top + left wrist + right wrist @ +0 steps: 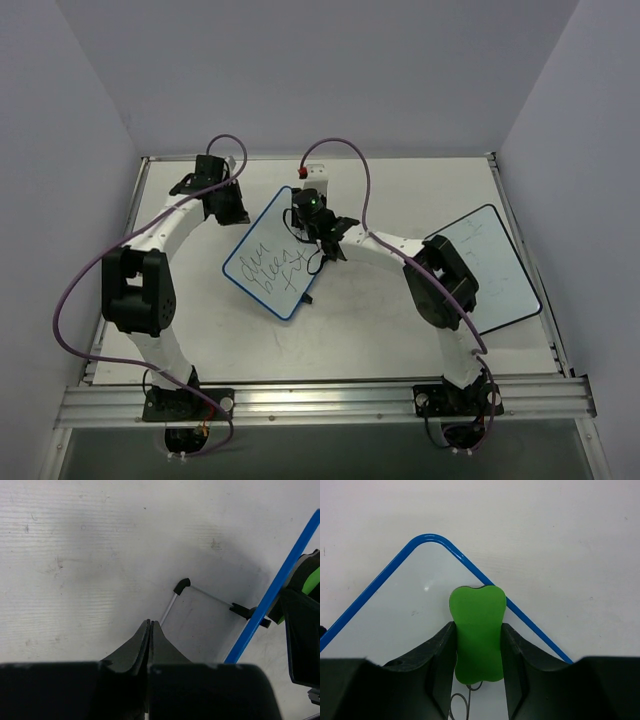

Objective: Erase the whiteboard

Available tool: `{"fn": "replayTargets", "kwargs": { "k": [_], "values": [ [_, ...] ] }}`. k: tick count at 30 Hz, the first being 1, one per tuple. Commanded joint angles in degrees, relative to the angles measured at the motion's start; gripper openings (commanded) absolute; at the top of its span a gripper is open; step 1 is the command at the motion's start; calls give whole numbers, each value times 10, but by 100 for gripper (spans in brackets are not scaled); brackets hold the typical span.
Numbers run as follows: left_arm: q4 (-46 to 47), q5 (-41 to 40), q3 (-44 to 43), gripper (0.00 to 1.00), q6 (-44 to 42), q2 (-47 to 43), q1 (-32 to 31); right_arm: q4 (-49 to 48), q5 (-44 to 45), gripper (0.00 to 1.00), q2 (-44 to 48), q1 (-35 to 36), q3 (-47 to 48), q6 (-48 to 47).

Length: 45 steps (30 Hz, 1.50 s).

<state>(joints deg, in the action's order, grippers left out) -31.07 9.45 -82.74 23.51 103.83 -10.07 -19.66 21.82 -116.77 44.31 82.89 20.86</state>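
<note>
The whiteboard point(272, 262) with a thin blue frame lies turned like a diamond at the table's middle, with black scribbles on its lower half. My right gripper point(306, 212) is shut on a green eraser point(477, 630) and holds it on the board's far corner point(405, 610), just inside the blue frame. A scribble loop point(461, 704) shows below the eraser. My left gripper point(229, 204) is shut with nothing in it point(150, 623), over the table just left of the board's blue edge point(280, 580). The board's wire stand with black feet point(182, 586) shows there.
A second white board with a black frame point(492, 268) lies at the right, partly under the right arm. Purple cables loop over both arms. The white table point(400, 330) has raised rails along its back and sides.
</note>
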Motion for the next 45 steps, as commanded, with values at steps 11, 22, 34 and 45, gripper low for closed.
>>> {"fn": "replayTargets", "kwargs": {
  "k": [11, 22, 34, 45],
  "values": [
    [2, 11, -7, 2, -14, -30, -20, 2, -49, 0, 2, 79, 9, 0],
    [1, 16, -8, 2, -13, -31, -29, -14, -53, 0, 15, 98, -26, 16],
    [-2, 31, -5, 2, -8, -42, -35, -25, -54, 0, 42, 91, -73, 22],
    [-3, 36, 6, 2, -9, -54, -40, -42, -48, 0, 54, 134, -102, 34]
  ]
}}
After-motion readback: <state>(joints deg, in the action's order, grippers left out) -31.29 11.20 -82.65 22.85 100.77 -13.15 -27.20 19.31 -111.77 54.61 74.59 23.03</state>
